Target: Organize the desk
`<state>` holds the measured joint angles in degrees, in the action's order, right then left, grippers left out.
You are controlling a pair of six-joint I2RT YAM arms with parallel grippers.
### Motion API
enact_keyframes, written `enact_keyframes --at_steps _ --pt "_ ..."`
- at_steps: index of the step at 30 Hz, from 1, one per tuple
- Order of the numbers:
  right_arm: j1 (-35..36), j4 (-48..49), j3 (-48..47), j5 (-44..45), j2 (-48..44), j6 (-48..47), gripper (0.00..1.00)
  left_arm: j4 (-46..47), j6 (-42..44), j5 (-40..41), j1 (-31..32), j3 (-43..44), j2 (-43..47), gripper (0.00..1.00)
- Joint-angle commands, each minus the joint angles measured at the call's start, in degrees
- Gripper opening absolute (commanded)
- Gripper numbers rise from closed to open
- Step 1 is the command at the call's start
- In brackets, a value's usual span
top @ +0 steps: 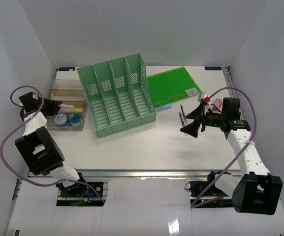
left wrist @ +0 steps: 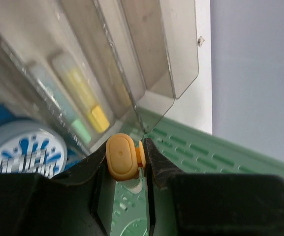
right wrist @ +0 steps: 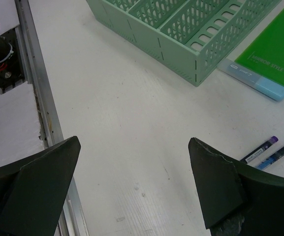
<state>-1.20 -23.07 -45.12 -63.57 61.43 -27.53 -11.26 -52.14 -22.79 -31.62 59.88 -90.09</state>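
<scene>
With the left gripper (left wrist: 124,147) clenched on an orange-pink marker (left wrist: 121,158), I'd line it along the tray (left wrist: 181,59) and its long slot before letting go; the right gripper (right wrist: 134,142) hangs released.

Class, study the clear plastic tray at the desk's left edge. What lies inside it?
Two round blue-and-white items sit in the tray's near compartment; a yellow highlighter and a pale green one lie in another. The left gripper hides part of the rest.

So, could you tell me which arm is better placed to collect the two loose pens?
Right: the right gripper hovers open beside the pens; the left gripper, across the desk, is shut on an orange-pink marker.
</scene>
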Motion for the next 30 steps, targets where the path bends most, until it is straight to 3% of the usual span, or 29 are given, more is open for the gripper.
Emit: enact_keyframes --at_steps 1,6,10,13,16,21,30 --pt "-0.5 -0.2 0.2 -1.6 -0.6 -0.2 0.97 1.2 -0.1 2.2 0.9 5.6 -4.5 0.03" --pt "-0.9 -0.2 0.4 -1.6 -0.3 -0.3 0.97 1.2 -0.9 3.4 2.6 7.6 -8.8 0.06" --pt "-1.3 -0.2 0.4 -1.6 -0.2 -0.3 0.97 0.9 -0.8 3.9 3.8 8.4 -10.4 0.15" --pt "-1.5 -0.2 0.4 -1.7 -0.1 -0.3 0.97 0.2 -0.2 4.6 4.4 9.3 -11.1 0.31" --pt "-1.7 -0.2 0.5 -1.9 -0.2 -0.3 0.98 -0.6 0.3 4.8 4.6 9.7 -11.5 0.58" --pt "-2.2 -0.4 0.5 -2.1 -0.2 -0.3 0.97 -1.8 1.0 4.9 4.5 10.6 -11.1 0.75" --pt "-2.4 -1.3 0.5 -1.4 0.8 -1.0 0.97 -2.8 6.0 0.4 4.5 12.6 -4.2 0.78"
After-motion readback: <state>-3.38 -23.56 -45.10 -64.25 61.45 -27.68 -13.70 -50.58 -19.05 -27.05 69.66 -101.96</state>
